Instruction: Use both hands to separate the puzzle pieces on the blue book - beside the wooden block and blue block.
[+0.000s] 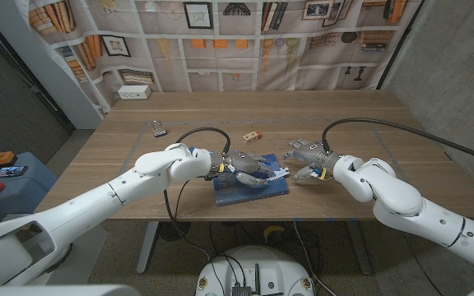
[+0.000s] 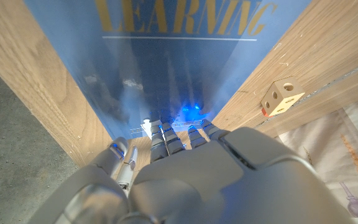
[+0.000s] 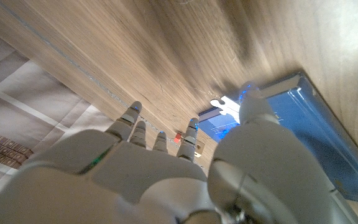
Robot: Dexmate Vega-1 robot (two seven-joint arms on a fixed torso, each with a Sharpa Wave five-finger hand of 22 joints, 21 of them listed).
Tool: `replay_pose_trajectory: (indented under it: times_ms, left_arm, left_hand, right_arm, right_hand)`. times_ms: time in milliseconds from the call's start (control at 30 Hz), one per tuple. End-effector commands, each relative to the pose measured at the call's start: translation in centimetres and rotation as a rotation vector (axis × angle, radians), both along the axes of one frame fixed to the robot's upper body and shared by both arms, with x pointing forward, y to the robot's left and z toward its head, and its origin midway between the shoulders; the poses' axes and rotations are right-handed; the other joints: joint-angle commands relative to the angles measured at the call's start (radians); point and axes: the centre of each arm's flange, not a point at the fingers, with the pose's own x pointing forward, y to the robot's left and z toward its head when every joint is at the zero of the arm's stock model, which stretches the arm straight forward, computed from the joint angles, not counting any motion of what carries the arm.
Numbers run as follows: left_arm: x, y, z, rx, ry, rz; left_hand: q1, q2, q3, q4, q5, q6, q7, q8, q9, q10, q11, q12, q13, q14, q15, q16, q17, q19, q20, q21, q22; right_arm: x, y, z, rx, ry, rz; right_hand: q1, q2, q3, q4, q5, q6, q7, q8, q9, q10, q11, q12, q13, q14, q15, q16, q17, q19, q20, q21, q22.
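One blue book (image 1: 253, 187), one wooden block (image 1: 252, 135), one padlock (image 1: 159, 127), one white box (image 1: 134, 93), two hands: left (image 1: 249, 170), right (image 1: 309, 162)

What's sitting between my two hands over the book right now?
In the head view, the white puzzle pieces lie on the blue book, between the left hand and the right hand. The right hand does not grip them; whether the left hand grips them is unclear.
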Motion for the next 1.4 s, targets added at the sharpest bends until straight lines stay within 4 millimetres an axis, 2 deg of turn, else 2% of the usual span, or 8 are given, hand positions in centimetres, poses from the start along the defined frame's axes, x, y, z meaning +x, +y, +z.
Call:
replay_pose_trajectory:
  times_ms: [33, 533, 967, 1133, 1400]
  left_arm:
    - [-0.2, 0.2, -0.1, 0.001, -0.004, 0.0]
    - [-0.4, 0.3, -0.3, -0.005, -0.008, 0.002]
    - [-0.4, 0.3, -0.6, -0.009, -0.004, 0.001]
    - [-0.4, 0.4, -0.6, -0.01, -0.005, 0.003]
    - [-0.3, 0.4, -0.6, -0.011, -0.002, 0.003]
  left_hand:
    - [0.013, 0.116, 0.007, -0.002, -0.005, 0.04, 0.025, 0.003, 0.006, 0.04, 0.033, 0.006, 0.006, 0.008, -0.076, -0.002, -0.001, -0.09, -0.067, 0.0, -0.001]
    - [0.016, 0.115, 0.014, -0.006, -0.006, 0.046, 0.026, 0.002, 0.006, 0.044, 0.032, 0.005, 0.006, 0.014, -0.077, -0.003, -0.002, -0.083, -0.064, 0.0, -0.002]
    - [0.018, 0.114, 0.021, -0.009, -0.007, 0.049, 0.025, 0.001, 0.006, 0.049, 0.032, 0.005, 0.006, 0.018, -0.078, -0.003, -0.002, -0.075, -0.063, 0.001, -0.002]
    - [0.018, 0.114, 0.023, -0.01, -0.007, 0.05, 0.025, 0.001, 0.006, 0.05, 0.032, 0.004, 0.006, 0.021, -0.078, -0.003, -0.002, -0.073, -0.063, 0.001, -0.002]
    - [0.019, 0.114, 0.026, -0.012, -0.007, 0.05, 0.025, 0.001, 0.006, 0.052, 0.033, 0.004, 0.006, 0.022, -0.078, -0.004, -0.002, -0.071, -0.064, 0.0, -0.002]
  right_arm:
    - [0.5, 0.6, -0.3, -0.003, 0.004, -0.012]
    - [0.9, 0.9, -1.1, -0.014, -0.003, -0.004]
    - [1.2, 1.1, -1.8, 0.003, -0.031, -0.006]
    - [1.3, 1.3, -1.9, 0.012, -0.056, 0.011]
    - [1.4, 1.5, -2.2, 0.028, -0.1, 0.037]
  right_hand:
    - [0.014, 0.007, 0.009, 0.003, -0.006, 0.013, -0.002, 0.007, 0.002, 0.003, 0.003, 0.004, 0.001, 0.001, 0.007, 0.007, 0.005, 0.003, 0.001, 0.006, 0.003]
    - [0.018, 0.007, 0.011, 0.007, -0.016, 0.041, -0.003, 0.022, 0.005, 0.011, -0.002, 0.008, 0.001, 0.006, 0.006, 0.011, 0.007, 0.01, 0.002, 0.008, 0.003]
    - [0.034, -0.004, 0.011, 0.005, -0.031, 0.08, -0.004, 0.044, 0.01, 0.037, -0.01, 0.016, 0.001, 0.033, -0.011, 0.022, 0.006, 0.033, -0.008, 0.014, 0.003]
    - [0.044, -0.009, 0.012, 0.003, -0.03, 0.099, -0.003, 0.055, 0.013, 0.048, -0.016, 0.018, 0.001, 0.046, -0.019, 0.026, 0.007, 0.041, -0.011, 0.015, 0.003]
    - [0.071, -0.011, 0.019, 0.003, -0.028, 0.155, -0.003, 0.085, 0.02, 0.077, -0.027, 0.024, 0.001, 0.071, -0.032, 0.035, 0.007, 0.065, -0.023, 0.018, 0.003]
